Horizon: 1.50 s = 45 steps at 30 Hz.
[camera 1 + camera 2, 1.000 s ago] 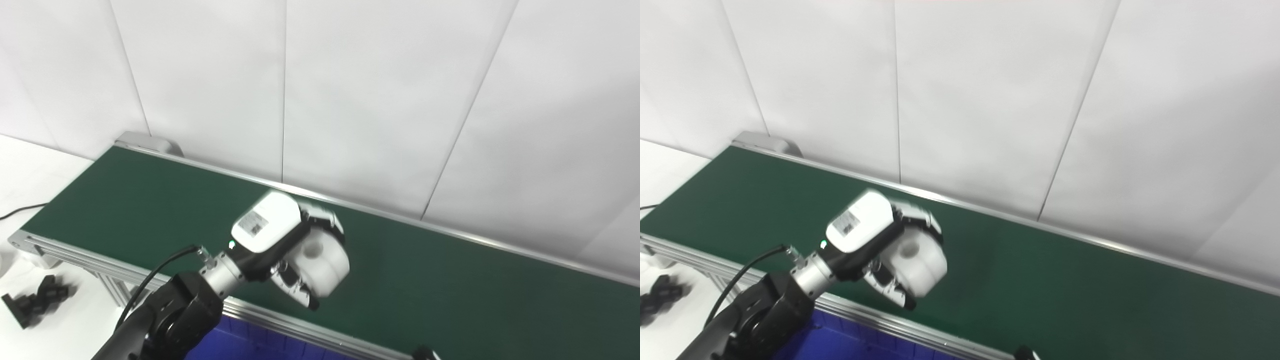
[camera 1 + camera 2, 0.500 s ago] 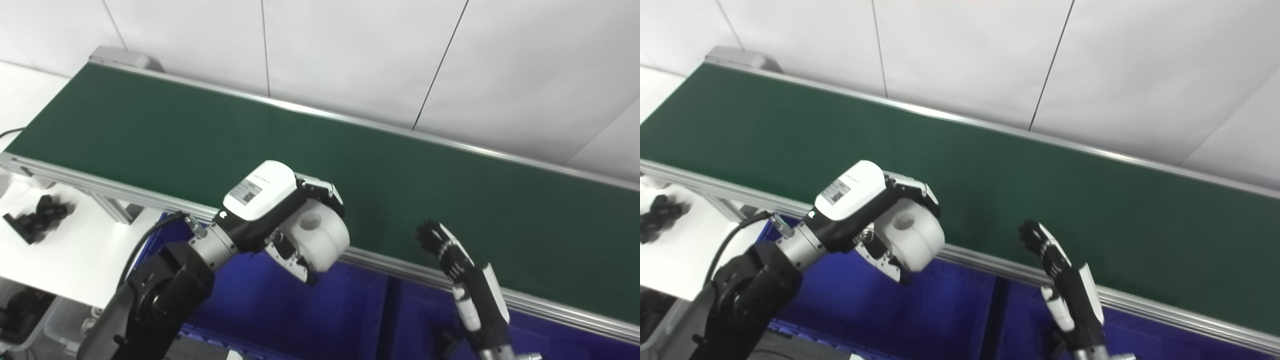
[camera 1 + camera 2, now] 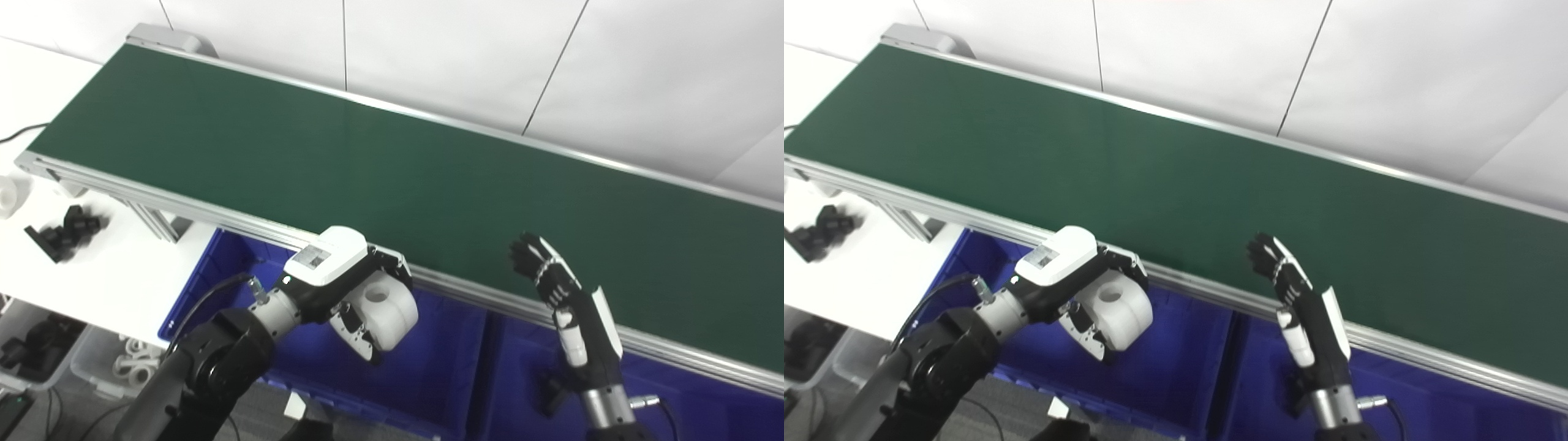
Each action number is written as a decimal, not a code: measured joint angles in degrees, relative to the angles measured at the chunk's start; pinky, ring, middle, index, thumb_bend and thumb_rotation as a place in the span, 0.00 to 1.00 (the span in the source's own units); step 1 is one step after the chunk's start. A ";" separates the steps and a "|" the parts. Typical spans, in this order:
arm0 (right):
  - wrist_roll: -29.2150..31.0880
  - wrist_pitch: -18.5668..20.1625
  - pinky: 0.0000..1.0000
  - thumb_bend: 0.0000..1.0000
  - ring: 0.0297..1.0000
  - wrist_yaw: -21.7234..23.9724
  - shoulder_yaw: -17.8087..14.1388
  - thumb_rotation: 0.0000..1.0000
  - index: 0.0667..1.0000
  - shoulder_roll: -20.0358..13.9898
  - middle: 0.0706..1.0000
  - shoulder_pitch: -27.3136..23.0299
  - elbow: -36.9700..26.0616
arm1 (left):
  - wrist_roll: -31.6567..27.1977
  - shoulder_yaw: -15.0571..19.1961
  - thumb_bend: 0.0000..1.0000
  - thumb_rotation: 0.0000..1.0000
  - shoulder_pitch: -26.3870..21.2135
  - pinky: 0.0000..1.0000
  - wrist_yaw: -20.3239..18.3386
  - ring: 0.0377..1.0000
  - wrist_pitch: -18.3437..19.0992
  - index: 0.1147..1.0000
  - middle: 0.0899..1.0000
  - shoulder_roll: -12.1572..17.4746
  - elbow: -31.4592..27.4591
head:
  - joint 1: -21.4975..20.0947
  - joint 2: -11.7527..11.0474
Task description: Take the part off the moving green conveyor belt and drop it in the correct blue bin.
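The left hand [image 3: 343, 288] has its fingers wrapped around the white cylindrical part [image 3: 383, 309], carried clear of the green conveyor belt [image 3: 367, 159] and above the left blue bin [image 3: 429, 361] for dropping, while the right hand [image 3: 551, 282] waits open and empty.

The green conveyor belt [image 3: 392, 159] runs diagonally from 10 o'clock to 4 o'clock, edged by aluminium side rails [image 3: 184, 211] and carried at its left end on a frame leg [image 3: 150, 220]. No part lies on its surface. At 9 o'clock, a white table [image 3: 116, 275] stands beside the belt end. A black part [image 3: 61, 233] rests on it, image blurred, with a white object [image 3: 7, 195] at the edge of view.
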 measured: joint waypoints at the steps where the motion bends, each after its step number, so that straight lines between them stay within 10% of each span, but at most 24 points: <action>1: 0.00 0.01 0.85 0.83 0.86 0.00 0.00 1.00 0.89 0.02 0.85 0.00 0.00 | 0.34 -0.21 0.52 0.00 -0.18 0.36 0.04 0.41 -0.03 0.43 0.44 -0.07 1.00 | 0.00 -0.09; 9: -0.13 0.08 0.84 0.83 0.85 -0.03 0.05 1.00 0.89 0.22 0.84 -0.02 0.04 | 3.81 -1.08 0.52 0.00 -0.88 0.36 1.22 0.40 0.03 0.44 0.42 -0.53 4.20 | -0.09 -0.62; 14: -0.53 0.08 0.84 0.84 0.85 -0.09 0.10 1.00 0.88 0.50 0.84 0.02 0.05 | 7.36 -1.56 0.52 0.05 -1.01 0.55 1.32 0.62 1.09 0.43 0.62 -0.59 4.38 | -0.53 -0.97; 16: -0.94 0.08 0.84 0.84 0.85 -0.14 0.10 1.00 0.88 0.60 0.84 0.03 0.05 | 9.13 -1.90 0.81 0.18 -1.00 0.64 1.16 0.72 1.83 0.61 0.73 -0.52 4.13 | -0.62 -1.06; 22: -1.33 0.08 0.83 0.83 0.85 -0.15 0.11 1.00 0.88 0.68 0.84 0.14 0.04 | 12.04 -2.41 0.97 0.35 -0.98 0.75 0.26 0.82 2.72 0.77 0.85 -0.37 1.43 | -0.79 -1.23; 45: -2.25 0.07 0.82 0.82 0.84 -0.17 0.78 1.00 0.89 1.00 0.85 0.53 0.25 | 3.56 -1.77 0.90 0.48 1.53 0.72 0.55 0.81 1.23 0.79 0.84 -1.26 -6.63 | -6.32 -3.78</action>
